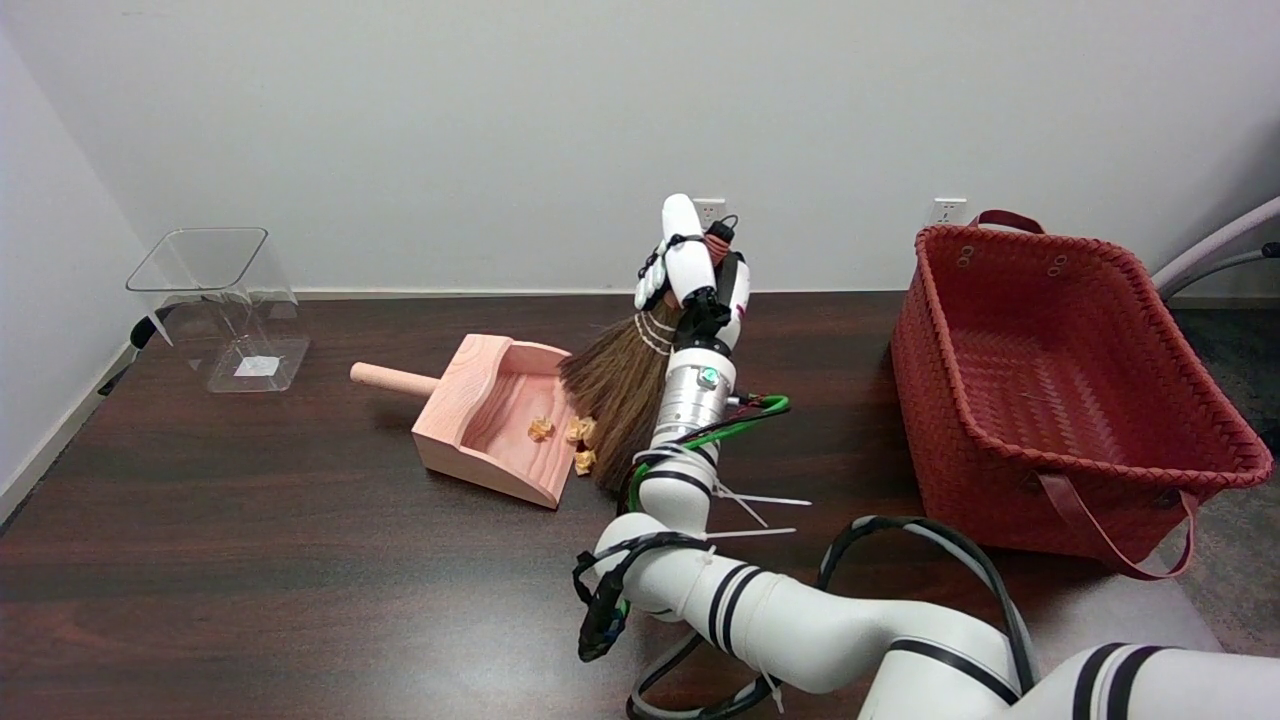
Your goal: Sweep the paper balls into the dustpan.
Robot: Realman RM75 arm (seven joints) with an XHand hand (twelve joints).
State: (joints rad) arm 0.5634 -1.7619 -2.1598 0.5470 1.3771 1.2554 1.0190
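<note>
My right hand [695, 275] grips the handle of a small brown straw broom [615, 385], whose bristles fan down to the mouth of the pale wooden dustpan [480, 385]. One paper ball [541, 428] lies inside the pan on its floor. A second paper ball [579, 430] sits at the pan's front lip, and a third paper ball [585, 461] rests just at the lip's edge, both against the bristles. The dustpan's round handle points left.
A red woven basket [1060, 390] stands at the right of the dark wooden table [250, 560]. A clear plastic container [225, 305] sits at the far left, by the wall. My right arm's forearm and cables cross the table's lower middle.
</note>
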